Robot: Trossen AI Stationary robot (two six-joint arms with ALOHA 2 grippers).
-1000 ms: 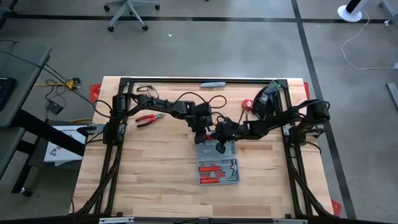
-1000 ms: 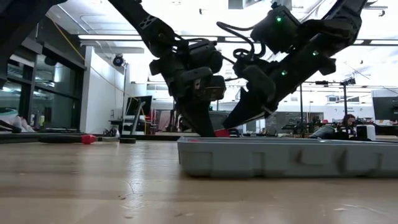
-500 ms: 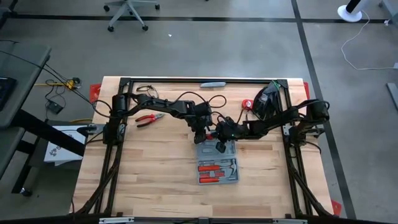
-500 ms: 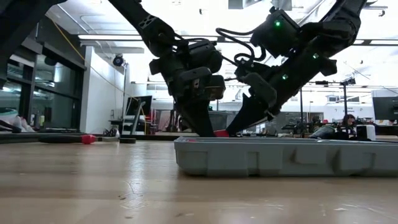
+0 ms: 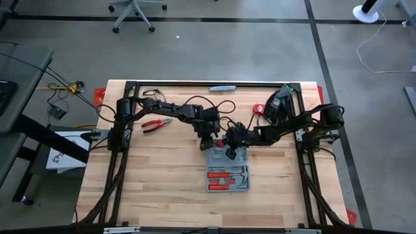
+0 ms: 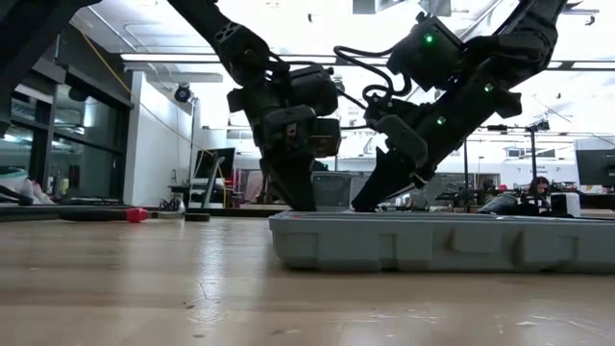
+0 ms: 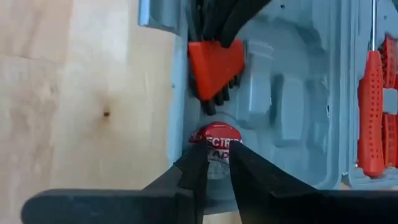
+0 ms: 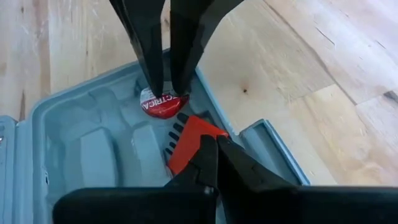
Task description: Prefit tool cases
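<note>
The blue-grey tool case lies open at the table's middle, with red-handled tools in its near half. A red roll of electrical tape sits in a round recess at the far half's left edge. A red hex-key holder lies beside it. My left gripper reaches down into the case, slightly open, with a fingertip on either side of the roll. My right gripper is shut, with its tips on the holder. My left gripper straddles the tape roll's upper rim from above, slanting down from the table's left. Whether its fingers touch the roll I cannot tell. The roll rests in the case's recess. My right gripper sets its shut fingertips on the red holder's edge, slanting down from the table's right. The holder lies in the case's far half. The tips themselves hide the exact place of contact.
Red-handled pliers lie at the far left. A slim grey-blue bar lies along the far edge. A black object and a small red one sit at the far right. Bare wood lies on both sides of the case.
My left gripper has opened a little over the tape roll. In the low view, the red piece that stood above the case's rim between the two grippers has sunk out of sight into the case. Both arms have stayed in place.
</note>
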